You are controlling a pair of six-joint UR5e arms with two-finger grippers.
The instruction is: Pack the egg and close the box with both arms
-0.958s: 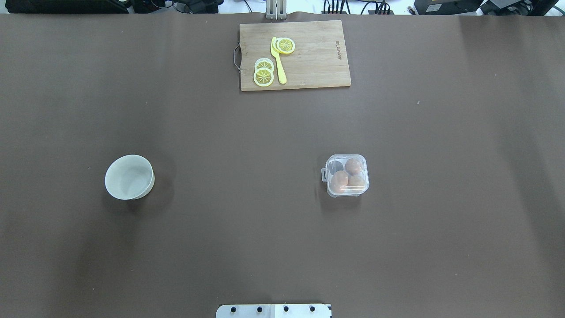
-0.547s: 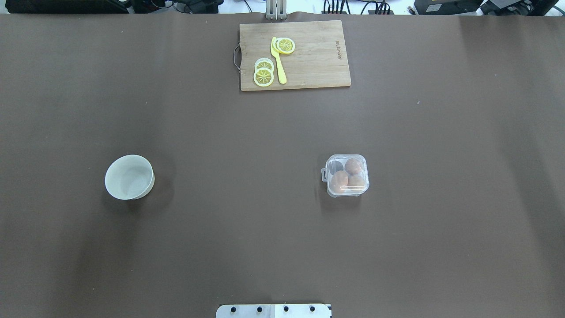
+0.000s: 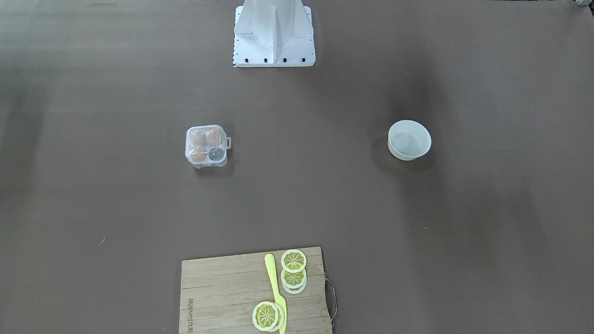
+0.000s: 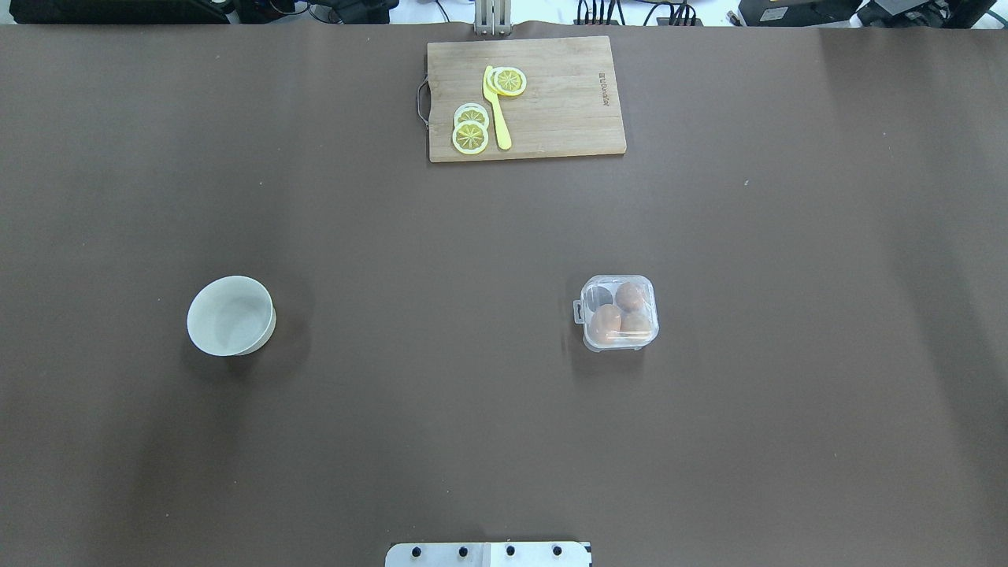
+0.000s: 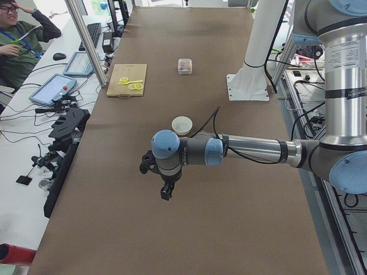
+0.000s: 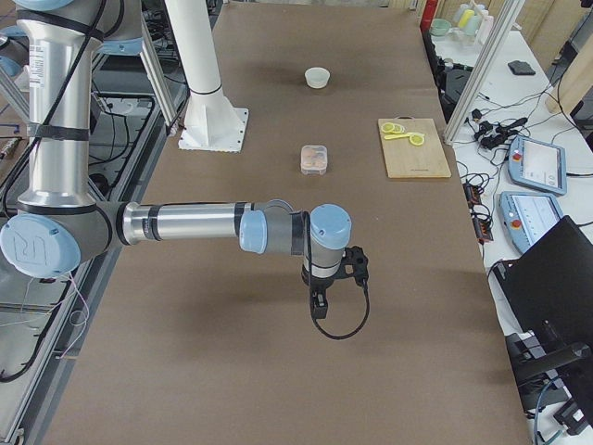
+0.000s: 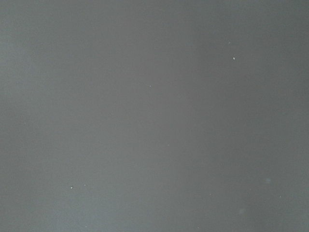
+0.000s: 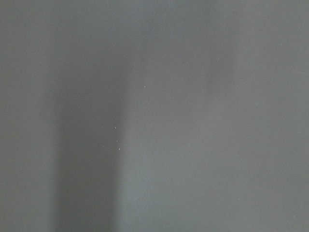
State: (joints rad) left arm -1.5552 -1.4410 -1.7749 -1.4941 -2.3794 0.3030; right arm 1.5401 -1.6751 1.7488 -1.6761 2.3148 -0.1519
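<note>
The box (image 4: 619, 313) is a small clear case on the brown table, right of centre. Its see-through lid lies down over the cells and its latch tab (image 4: 579, 312) points left. Three tan-orange eggs show inside it, one egg (image 4: 605, 323) at the near left, and one cell looks dark. The box (image 3: 206, 145) also shows in the front-facing view. Both arms hang far from it over bare table. My left gripper (image 5: 166, 192) and right gripper (image 6: 319, 306) point downward, and I cannot tell whether they are open or shut. Both wrist views show only table surface.
A round white bowl (image 4: 231, 315) stands at the left. A wooden cutting board (image 4: 551, 118) with lemon slices (image 4: 470, 136) and a yellow knife (image 4: 497, 118) lies at the far edge. The robot's base plate (image 4: 488, 554) is at the near edge. A person (image 5: 14, 40) sits beyond the table.
</note>
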